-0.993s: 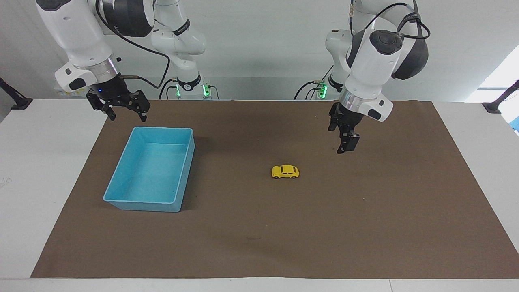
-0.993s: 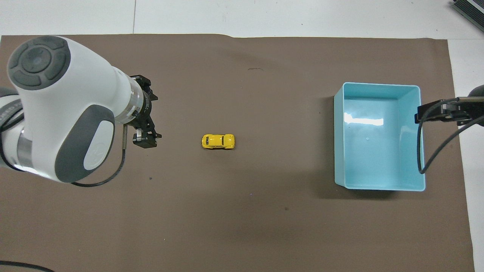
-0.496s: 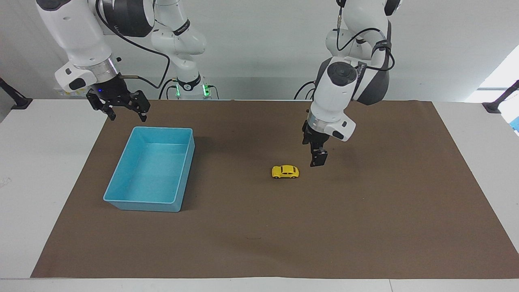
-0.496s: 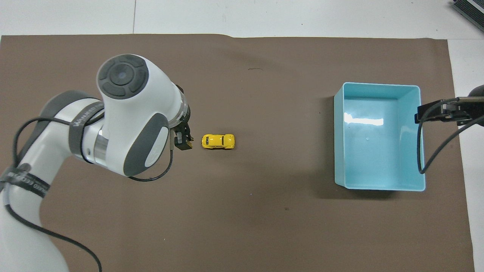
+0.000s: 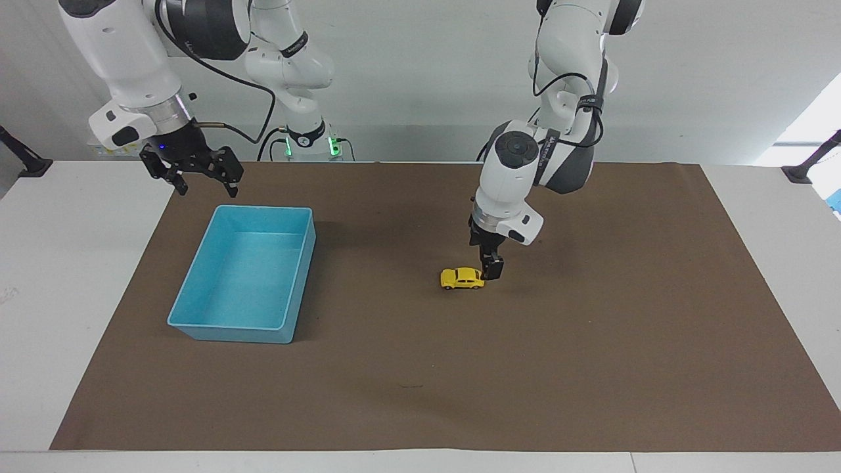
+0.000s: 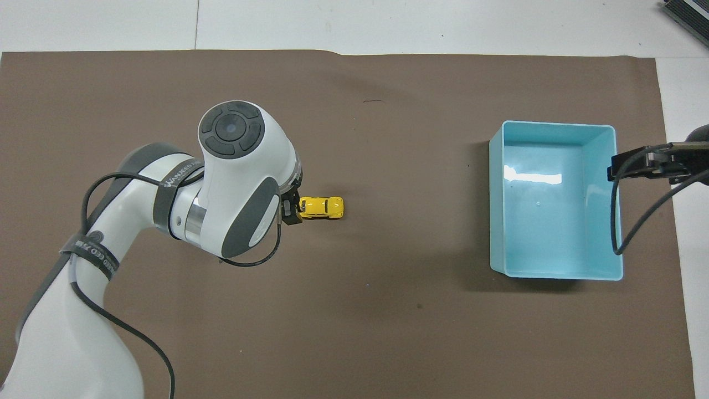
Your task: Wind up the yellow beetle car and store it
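One surface (image 5: pixel 39 263), white, with one brown mat (image 5: pixel 591 361) spread over most of it.

One yellow beetle car (image 5: pixel 462 278) (image 6: pixel 322 206), upright on its wheels on the mat, lying lengthwise along the surface. It sits just beside the left tool, below that tool's tip, toward the right arm's end from it. Whether the two touch cannot be told; in the overhead view the tool's tip overlaps the car's end.

One blue tray (image 5: pixel 197 314) (image 6: pixel 497 210), rectangular and open-topped, on the mat well apart from the left tool and toward the right arm's end. It sits just below and slightly forward of the right tool.

Two arms, each with one tool.

Left tool (image 5: pixel 491 267) (image 6: pixel 291 211): still some way above the mat, pointing down at the car's end. Seen edge-on, so the fingers overlap; taken as released and spread, with nothing between them. The car is not gripped.

Right tool (image 5: pixel 205 185) (image 6: pixel 637 168): raised over the mat's edge by the tray's nearer corner, waiting. Its fingers (image 5: pixel 231 187) stand plainly apart, released, holding nothing.

One black cable (image 6: pixel 620 221) hangs from the right arm across the tray's end in the overhead view.
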Controlling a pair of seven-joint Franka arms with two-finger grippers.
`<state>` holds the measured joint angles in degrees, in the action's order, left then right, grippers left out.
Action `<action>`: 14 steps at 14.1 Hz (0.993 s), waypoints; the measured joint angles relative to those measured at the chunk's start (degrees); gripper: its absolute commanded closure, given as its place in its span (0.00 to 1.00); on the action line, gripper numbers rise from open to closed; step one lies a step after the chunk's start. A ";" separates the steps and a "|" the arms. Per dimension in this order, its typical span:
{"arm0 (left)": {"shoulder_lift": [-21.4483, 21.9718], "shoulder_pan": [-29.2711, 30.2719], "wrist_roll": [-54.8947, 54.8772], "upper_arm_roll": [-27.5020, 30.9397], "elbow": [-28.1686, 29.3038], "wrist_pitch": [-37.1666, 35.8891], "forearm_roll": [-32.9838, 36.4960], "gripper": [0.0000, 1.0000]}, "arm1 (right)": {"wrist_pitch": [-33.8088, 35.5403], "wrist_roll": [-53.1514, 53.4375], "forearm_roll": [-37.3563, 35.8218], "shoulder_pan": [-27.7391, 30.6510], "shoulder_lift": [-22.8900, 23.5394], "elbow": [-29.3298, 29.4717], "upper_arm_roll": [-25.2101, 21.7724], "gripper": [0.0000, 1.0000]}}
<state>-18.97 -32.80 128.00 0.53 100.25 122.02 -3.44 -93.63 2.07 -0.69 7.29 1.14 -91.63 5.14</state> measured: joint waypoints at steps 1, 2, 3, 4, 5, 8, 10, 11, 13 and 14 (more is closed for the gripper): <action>-0.16 -0.28 1.02 -0.02 0.28 1.20 0.00 0.00 | 0.00 0.00 0.00 0.00 0.00 0.00 0.00 0.00; -0.35 -0.40 1.53 0.02 0.46 1.94 0.00 0.00 | 0.00 0.00 0.00 0.00 0.00 0.00 0.00 0.00; -0.80 -0.54 1.62 0.05 0.64 2.08 0.00 0.00 | 0.00 0.00 0.00 0.00 0.00 0.00 0.00 0.00; -1.79 -0.99 1.62 0.04 0.86 2.09 0.02 0.00 | 0.00 0.00 0.00 0.00 0.00 0.00 0.00 0.00; -3.16 -1.80 1.80 0.03 0.99 2.31 0.04 0.00 | 0.00 0.00 0.00 0.00 0.00 0.00 0.00 0.00; -6.20 -3.61 3.03 0.08 1.00 3.90 0.08 0.00 | 0.00 0.00 0.00 0.00 0.00 0.00 0.00 0.00; -6.19 -3.61 3.08 0.31 0.98 4.00 0.09 0.00 | 0.00 0.00 0.00 0.00 0.00 0.00 0.00 0.00; -6.19 -3.61 3.09 0.40 0.98 4.00 0.09 0.11 | 0.00 0.00 0.00 0.00 0.00 0.00 0.00 0.00; -6.20 -3.61 3.22 0.42 0.99 4.00 0.09 0.62 | 0.00 0.00 0.00 0.00 0.00 0.00 0.00 0.00; -6.19 -3.61 3.24 0.43 1.00 4.13 0.11 0.80 | 0.00 0.00 0.00 0.00 0.00 0.00 0.00 0.00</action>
<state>-25.16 -36.41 131.23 0.95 101.24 126.15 -3.32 -93.63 2.06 -0.69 7.29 1.14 -91.63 5.14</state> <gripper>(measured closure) 0.229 0.000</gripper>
